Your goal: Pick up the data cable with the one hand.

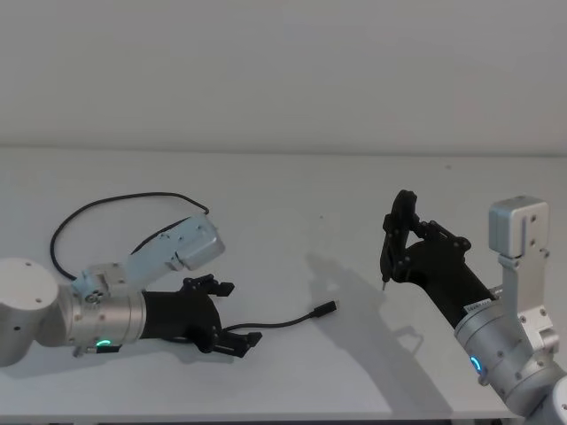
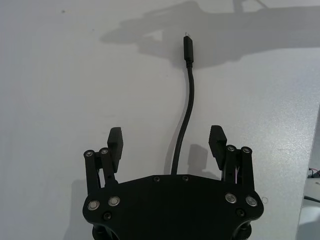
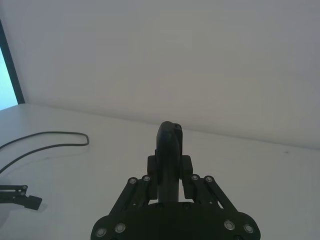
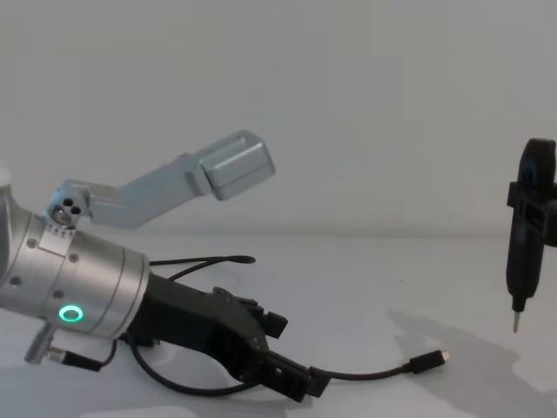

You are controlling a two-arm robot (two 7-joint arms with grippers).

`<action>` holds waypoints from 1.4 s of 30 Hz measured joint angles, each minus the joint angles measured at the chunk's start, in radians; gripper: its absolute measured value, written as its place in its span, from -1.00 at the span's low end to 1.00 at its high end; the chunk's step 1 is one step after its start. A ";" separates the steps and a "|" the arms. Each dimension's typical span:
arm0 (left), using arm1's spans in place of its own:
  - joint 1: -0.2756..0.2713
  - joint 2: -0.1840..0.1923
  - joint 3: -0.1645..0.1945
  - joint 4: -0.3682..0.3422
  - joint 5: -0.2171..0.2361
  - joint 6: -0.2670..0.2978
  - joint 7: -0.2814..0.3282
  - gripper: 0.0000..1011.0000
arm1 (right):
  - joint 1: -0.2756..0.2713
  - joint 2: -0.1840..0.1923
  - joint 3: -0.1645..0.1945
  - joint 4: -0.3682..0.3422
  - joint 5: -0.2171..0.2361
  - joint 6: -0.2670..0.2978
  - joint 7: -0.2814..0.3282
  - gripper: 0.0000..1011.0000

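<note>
Left claw [image 1: 232, 314]: lower left of the head view, low over the white worktop [image 1: 292, 195] and reaching toward the middle. Its fingers are spread wide and grip nothing.

Data cable [image 1: 292, 319]: flat on the worktop, lower centre of the head view. In the left wrist view the cord [image 2: 189, 90] runs right up the gap between the two fingers [image 2: 115, 145], with space on both sides – neither pad touches it.

Plug [image 1: 326, 308]: out past the fingertips, metal tip pointing away from the left claw. In the chest view it sits low, right of centre [image 4: 426, 361].

Wrist: thick silver cylinder with a green ring light [image 4: 70, 313] glowing, left side of the chest view.

Loop of cord [image 1: 89, 212]: thin black arc on the worktop, middle left of the head view. Can't tell if it's the same cable.

Right claw [image 1: 399, 248]: right side of the head view, up off the worktop and well apart from the cable – clamped around a black pen-like tool [image 4: 522, 235] whose thin metal tip points down.
</note>
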 joint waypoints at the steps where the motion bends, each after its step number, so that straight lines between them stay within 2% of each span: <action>1: 0.000 -0.001 0.001 0.001 0.001 0.001 0.000 0.98 | 0.000 0.000 0.000 0.000 0.000 0.000 0.000 -0.46; 12: -0.006 -0.019 0.008 0.019 0.014 0.016 0.006 0.98 | 0.000 0.000 0.000 0.000 0.000 0.000 0.000 -0.46; 18: -0.007 -0.025 0.010 0.025 0.019 0.024 0.008 0.81 | 0.000 0.000 0.000 0.000 0.000 0.000 0.000 -0.46; 23: -0.008 -0.028 0.011 0.027 0.020 0.026 0.009 0.57 | 0.000 0.000 0.000 0.000 0.000 0.000 0.000 -0.46; 26: -0.008 -0.029 0.011 0.028 0.021 0.027 0.009 0.33 | 0.000 0.000 0.000 0.000 0.000 0.000 0.000 -0.46; 28: -0.008 -0.029 0.011 0.029 0.022 0.028 0.009 0.25 | 0.000 0.000 0.000 0.000 0.000 0.000 0.000 -0.46; 42: -0.009 -0.031 0.012 0.032 0.025 0.032 0.011 -0.62 | 0.000 0.000 0.000 0.000 0.000 0.000 0.000 -0.46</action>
